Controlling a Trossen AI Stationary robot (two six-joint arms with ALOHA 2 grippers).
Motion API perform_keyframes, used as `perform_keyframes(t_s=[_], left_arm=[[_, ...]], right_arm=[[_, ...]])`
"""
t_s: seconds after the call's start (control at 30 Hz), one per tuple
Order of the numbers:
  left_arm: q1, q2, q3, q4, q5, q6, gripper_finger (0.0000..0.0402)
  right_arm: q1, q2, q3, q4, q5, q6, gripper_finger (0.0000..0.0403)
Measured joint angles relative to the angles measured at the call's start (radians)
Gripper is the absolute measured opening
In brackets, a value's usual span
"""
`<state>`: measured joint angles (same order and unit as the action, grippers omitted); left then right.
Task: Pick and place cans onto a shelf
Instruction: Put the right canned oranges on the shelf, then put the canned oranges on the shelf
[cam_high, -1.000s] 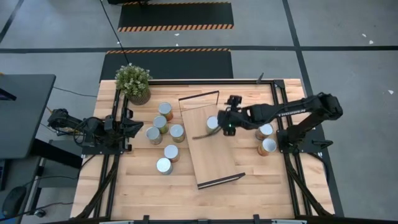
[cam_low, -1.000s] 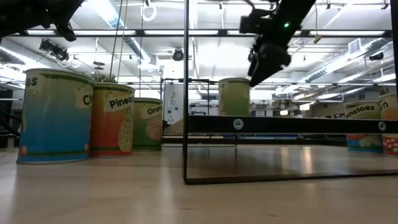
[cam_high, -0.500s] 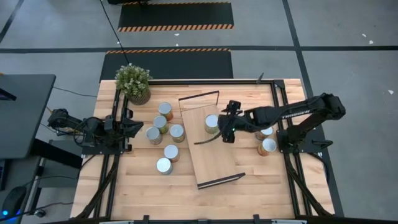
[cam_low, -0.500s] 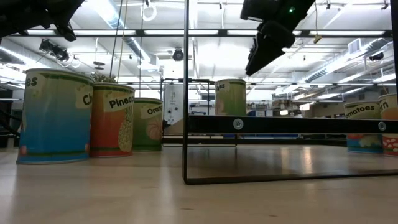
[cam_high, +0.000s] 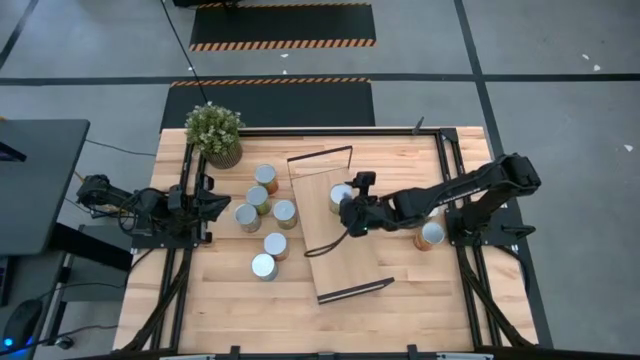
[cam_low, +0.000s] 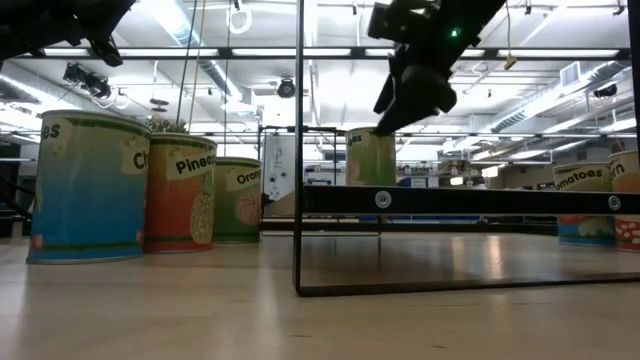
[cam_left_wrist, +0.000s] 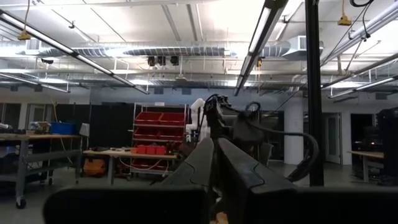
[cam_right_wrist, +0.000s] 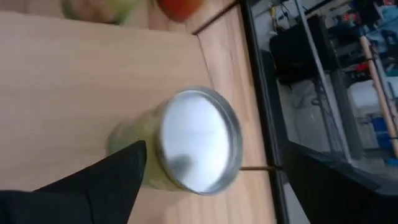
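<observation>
Shelf (cam_high: 343, 236) board bare beyond single can (cam_high: 341, 197) — black wire frames (cam_high: 320, 157) bar both short ends.

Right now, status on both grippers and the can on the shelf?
Right gripper open, above the green can standing on the shelf. Left gripper parked at the table's left edge. Six cans wait left of the shelf.

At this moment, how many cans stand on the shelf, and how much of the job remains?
One can stands upright on the shelf, near its far end. The right tool hangs right above that can with its fingers spread on either side, not gripping it. Left to do: six cans wait on the table left of the shelf and two more on its right. The left tool rests at the table's left edge.
</observation>
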<state>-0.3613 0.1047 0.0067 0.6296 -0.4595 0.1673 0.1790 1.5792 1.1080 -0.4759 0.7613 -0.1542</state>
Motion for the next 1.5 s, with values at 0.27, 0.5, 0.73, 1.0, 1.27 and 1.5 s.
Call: perform_keyframes(t_s=[0.27, 0.5, 0.73, 1.0, 1.27, 1.5], left_arm=[[0.0, 0.001, 0.0, -0.002, 0.0, 0.0, 0.0027], [0.0, 0.001, 0.0, -0.003, 0.0, 0.0, 0.0027], [0.0, 0.001, 0.0, -0.006, -0.006, 0.002, 0.0027], [0.0, 0.0, 0.0, -0.097, -0.068, 0.08, 0.0027], [0.0, 0.009, 0.0, -0.153, -0.067, 0.005, 0.0027], [-0.001, 0.056, 0.0, -0.046, -0.01, 0.032, 0.0027]], right_arm=[[-0.085, 0.008, 0.001, 0.046, 0.008, -0.049, 0.0373], [-0.136, 0.007, 0.001, 0.056, 0.005, -0.061, 0.0373], [-0.095, -0.046, 0.001, 0.079, -0.05, -0.087, 0.0373], [-0.059, -0.166, 0.0, -0.061, -0.109, -0.014, 0.0373], [-0.074, -0.341, -0.188, 0.124, -0.3, -0.028, 0.0373], [-0.08, -0.379, -0.225, 0.128, -0.346, -0.066, 0.0373]])
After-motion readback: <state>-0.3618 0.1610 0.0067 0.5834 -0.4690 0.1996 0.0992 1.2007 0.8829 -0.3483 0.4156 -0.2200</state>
